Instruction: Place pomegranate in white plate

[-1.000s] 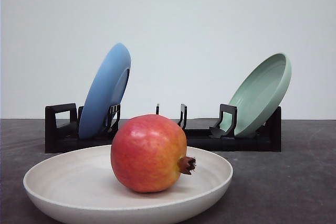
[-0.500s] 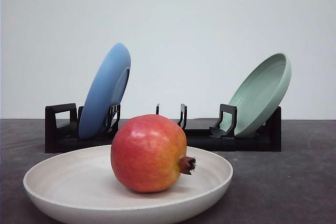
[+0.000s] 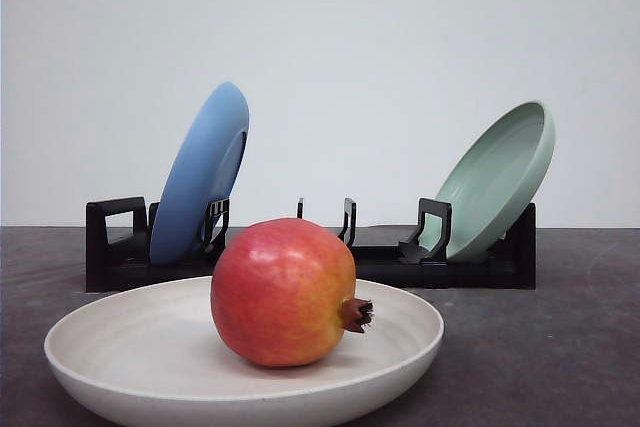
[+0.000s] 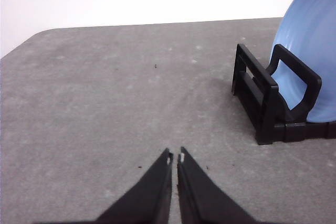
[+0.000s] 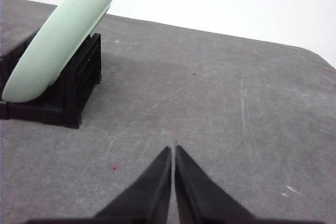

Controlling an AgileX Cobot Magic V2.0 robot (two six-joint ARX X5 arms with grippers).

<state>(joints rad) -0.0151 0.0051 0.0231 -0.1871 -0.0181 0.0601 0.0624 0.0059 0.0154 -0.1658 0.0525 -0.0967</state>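
Note:
The pomegranate [image 3: 284,292], red with a yellow-orange blush and a brown crown pointing right, rests inside the white plate [image 3: 110,342] at the front of the table in the front view. In the left wrist view my left gripper [image 4: 175,157] is shut with nothing between its fingers, hovering over bare grey table near the rack's end. My right gripper [image 5: 174,149] in the right wrist view is likewise shut and holds nothing, above bare table beside the rack.
A black dish rack [image 3: 115,247] stands behind the white plate. A blue plate [image 3: 200,175] leans in its left slot and a pale green plate [image 3: 500,179] in its right slot. The same rack [image 4: 262,106] and blue plate [image 4: 315,40] appear by the left gripper, the green plate [image 5: 63,40] by the right.

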